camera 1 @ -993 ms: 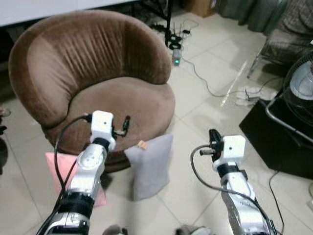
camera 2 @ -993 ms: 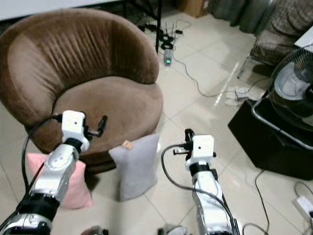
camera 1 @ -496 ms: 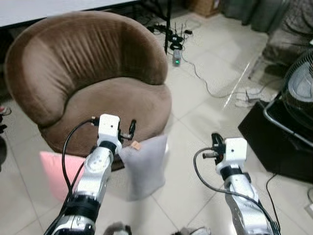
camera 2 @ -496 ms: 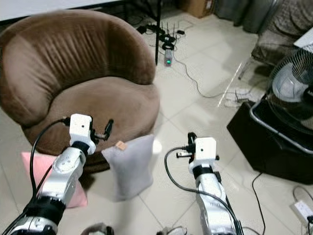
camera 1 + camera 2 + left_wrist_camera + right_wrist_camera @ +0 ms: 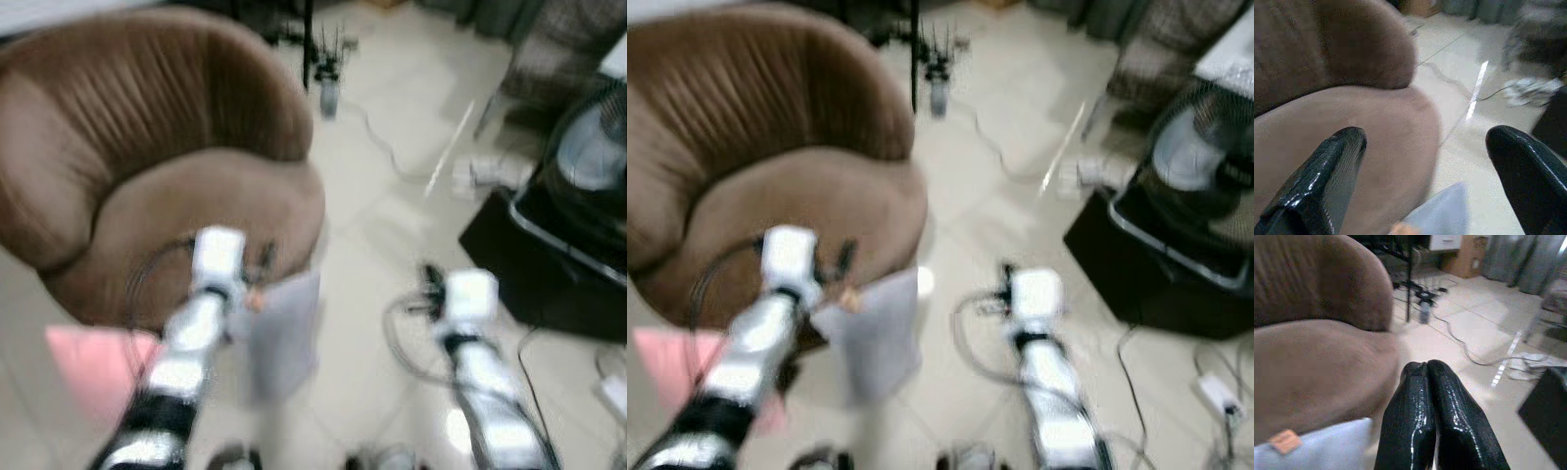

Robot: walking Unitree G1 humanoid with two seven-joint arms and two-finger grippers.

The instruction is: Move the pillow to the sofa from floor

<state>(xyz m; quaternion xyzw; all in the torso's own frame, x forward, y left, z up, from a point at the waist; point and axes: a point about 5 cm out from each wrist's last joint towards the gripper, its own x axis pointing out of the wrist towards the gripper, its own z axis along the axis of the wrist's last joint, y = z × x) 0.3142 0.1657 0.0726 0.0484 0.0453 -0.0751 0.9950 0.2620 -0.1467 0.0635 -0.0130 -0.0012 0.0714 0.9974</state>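
Our left gripper (image 5: pixel 1425 161) has its two black fingers (image 5: pixel 1327 171) spread wide apart, nothing between them, and it's hanging right over the top edge of the grey pillow (image 5: pixel 279 328), close by the front lip of the brown sofa (image 5: pixel 176 186), which is really a round tub chair with a ribbed back. Through the left wrist camera we can see the pillow's upper corner just below the fingers, with a bit of its small orange tag (image 5: pixel 1400 228) peeking in, and the chair seat behind it. Our right gripper (image 5: pixel 1431 369) is pinched fully together, fingertips touching, holding nothing, out over the pale tiled floor (image 5: pixel 382 196) on the right side of the pillow and a bit apart from it. The pillow itself is still down on the floor, standing upright against the front of the chair. A pink pillow (image 5: pixel 93 367) sits on the floor to its left, partly behind our left arm. The head views are pretty blurry, so fine detail is hard to make out. Further out there's a black box (image 5: pixel 534 259) with a fan (image 5: pixel 593 162) on the right, and cables (image 5: pixel 372 132) trailing over the tiles beyond the chair.
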